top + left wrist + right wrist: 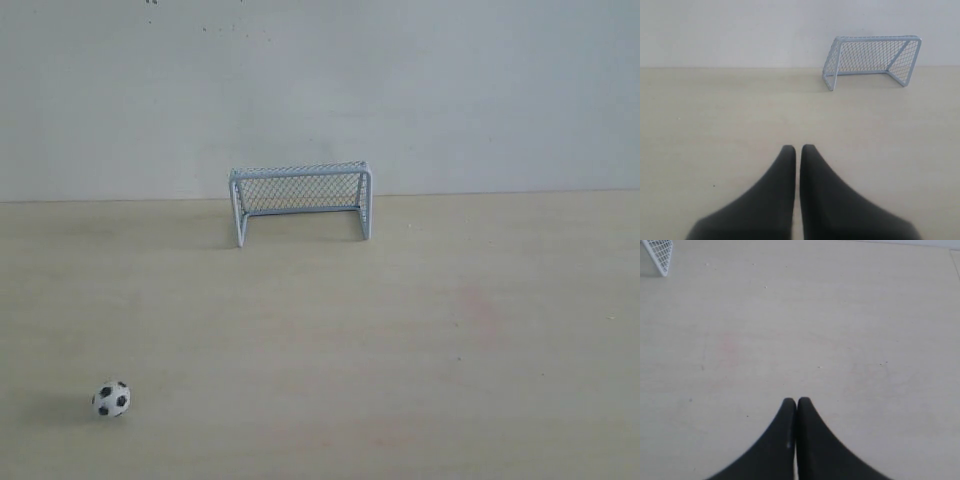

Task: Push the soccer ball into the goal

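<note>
Exterior view: soccer ball near-left, goal far-centre, tabletop between | left gripper pressed together | right gripper pressed together

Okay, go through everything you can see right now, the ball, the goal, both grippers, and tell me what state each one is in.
soccer ball: resting on the table, well outside the goal, no gripper touching it.
goal: upright near the back wall, nothing inside it.
left gripper: shut, holding nothing.
right gripper: shut, holding nothing.
</note>
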`<state>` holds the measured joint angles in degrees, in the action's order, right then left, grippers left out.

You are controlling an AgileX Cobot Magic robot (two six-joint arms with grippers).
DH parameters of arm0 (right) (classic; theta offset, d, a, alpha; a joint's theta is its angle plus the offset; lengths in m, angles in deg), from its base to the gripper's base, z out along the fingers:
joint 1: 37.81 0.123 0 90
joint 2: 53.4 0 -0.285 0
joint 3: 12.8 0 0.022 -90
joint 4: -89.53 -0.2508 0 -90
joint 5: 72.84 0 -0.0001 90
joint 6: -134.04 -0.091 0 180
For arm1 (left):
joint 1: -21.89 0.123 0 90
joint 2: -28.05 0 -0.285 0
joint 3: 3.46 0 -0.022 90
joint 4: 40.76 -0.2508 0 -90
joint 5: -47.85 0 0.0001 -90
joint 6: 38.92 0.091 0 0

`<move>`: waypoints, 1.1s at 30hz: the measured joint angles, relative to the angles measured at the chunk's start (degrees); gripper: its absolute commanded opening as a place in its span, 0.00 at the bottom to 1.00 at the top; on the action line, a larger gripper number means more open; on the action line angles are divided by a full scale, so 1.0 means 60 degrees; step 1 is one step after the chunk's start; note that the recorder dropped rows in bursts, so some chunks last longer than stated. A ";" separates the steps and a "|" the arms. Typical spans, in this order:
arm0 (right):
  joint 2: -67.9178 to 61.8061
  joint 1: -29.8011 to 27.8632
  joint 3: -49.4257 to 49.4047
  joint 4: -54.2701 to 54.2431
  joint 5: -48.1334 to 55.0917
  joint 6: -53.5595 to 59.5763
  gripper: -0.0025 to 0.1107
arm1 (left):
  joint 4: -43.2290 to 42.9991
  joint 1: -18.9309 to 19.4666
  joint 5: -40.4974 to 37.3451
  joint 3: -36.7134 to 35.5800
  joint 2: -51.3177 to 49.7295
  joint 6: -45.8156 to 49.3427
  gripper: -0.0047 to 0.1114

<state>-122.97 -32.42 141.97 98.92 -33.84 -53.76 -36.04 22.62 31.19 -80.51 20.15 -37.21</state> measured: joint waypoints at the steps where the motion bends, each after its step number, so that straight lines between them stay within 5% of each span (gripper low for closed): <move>1: 0.0000 0.0000 0.0000 0.0000 0.0000 0.0000 0.02 | 0.0000 0.0000 0.0000 0.0000 0.0000 0.0000 0.08; 33: 0.6983 -0.0016 -0.0022 0.0000 -0.0052 0.0000 0.02 | 0.0000 0.0000 0.0000 0.0000 0.0000 0.0000 0.08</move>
<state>-81.07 -32.52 141.84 98.92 -34.15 -53.76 -36.04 22.62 31.19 -80.51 20.15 -37.21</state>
